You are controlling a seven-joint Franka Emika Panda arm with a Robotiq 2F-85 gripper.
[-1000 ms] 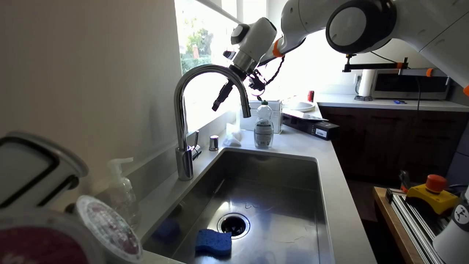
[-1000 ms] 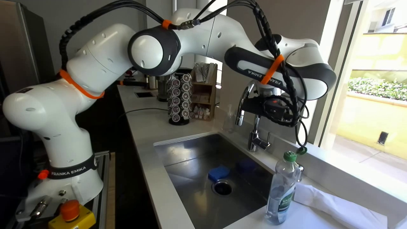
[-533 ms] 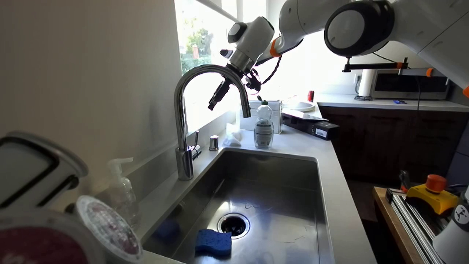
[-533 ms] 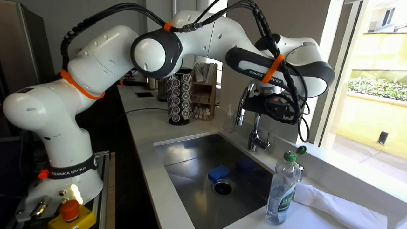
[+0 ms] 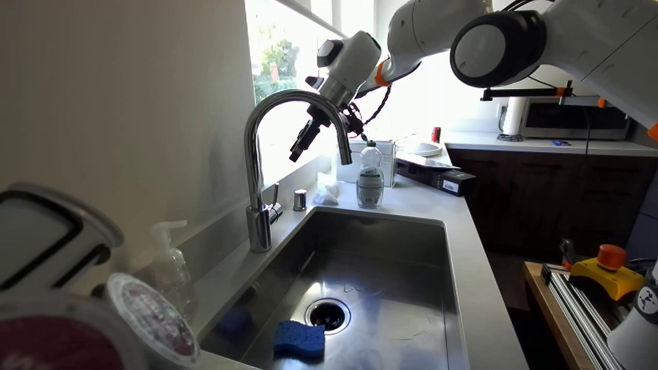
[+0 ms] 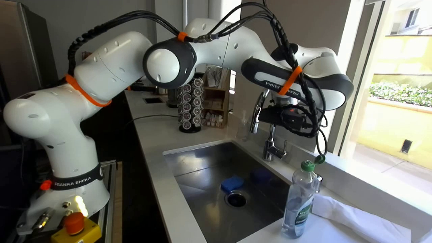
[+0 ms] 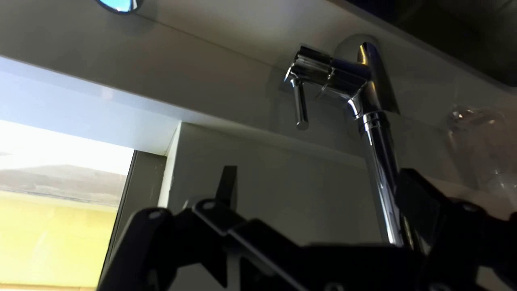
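My gripper filled the bottom of my wrist view, its black fingers spread well apart. Above stood the chrome faucet, its lever pointing down the view — the pipe ran down too and passed partly behind the finger at the right, though I could not tell whether they touched. A clear container, blurred, showed at the right edge. To the left lay a pale sill, a yellow wall outside — and a round shiny thing cut off by the top edge.
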